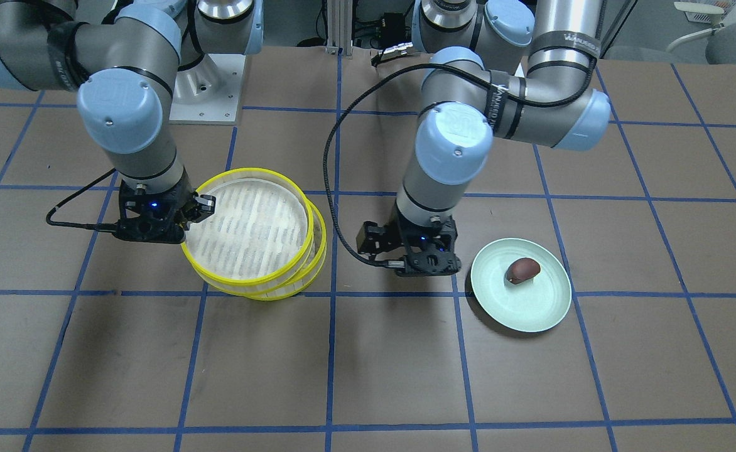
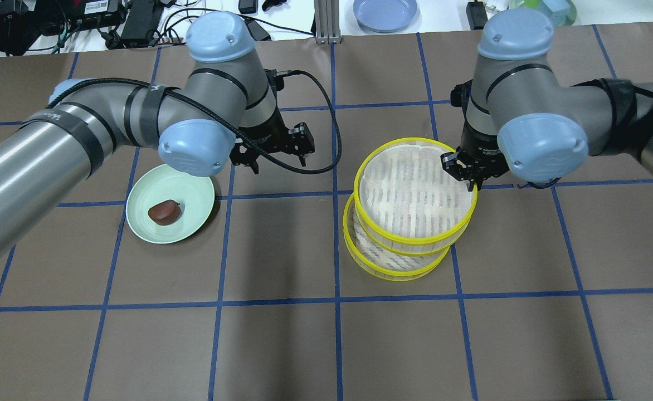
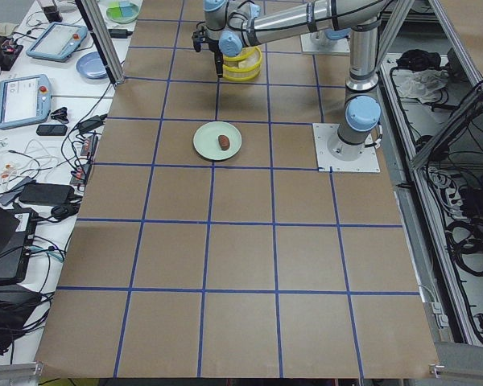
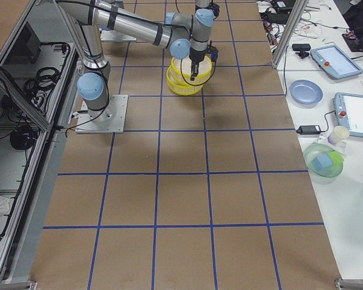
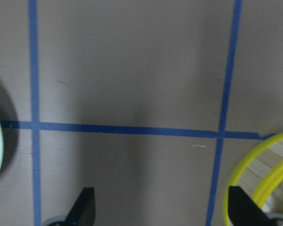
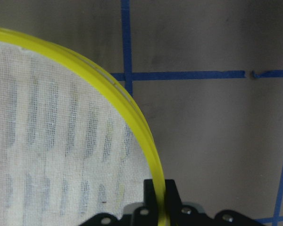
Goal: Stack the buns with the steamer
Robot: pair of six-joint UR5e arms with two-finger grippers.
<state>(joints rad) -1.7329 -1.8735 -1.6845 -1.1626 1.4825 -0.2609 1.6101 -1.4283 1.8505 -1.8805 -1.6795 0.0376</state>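
Note:
A dark reddish-brown bun (image 2: 164, 211) lies on a pale green plate (image 2: 193, 189) at the table's left; it also shows in the front view (image 1: 522, 270). The pale cream bun is not in view. Two yellow-rimmed steamer trays are at centre right. My right gripper (image 2: 463, 170) is shut on the rim of the upper tray (image 2: 413, 195), as the right wrist view (image 6: 159, 193) shows. It holds that tray offset over the lower tray (image 2: 393, 267). My left gripper (image 2: 276, 161) is open and empty over bare table between plate and steamer (image 5: 162, 207).
The brown table carries a grid of blue tape lines. A blue plate (image 2: 385, 12) and cables lie beyond the far edge. Tablets and a bowl (image 4: 323, 160) sit on the side table. The steamer rim (image 5: 247, 160) is close to my left gripper's right finger.

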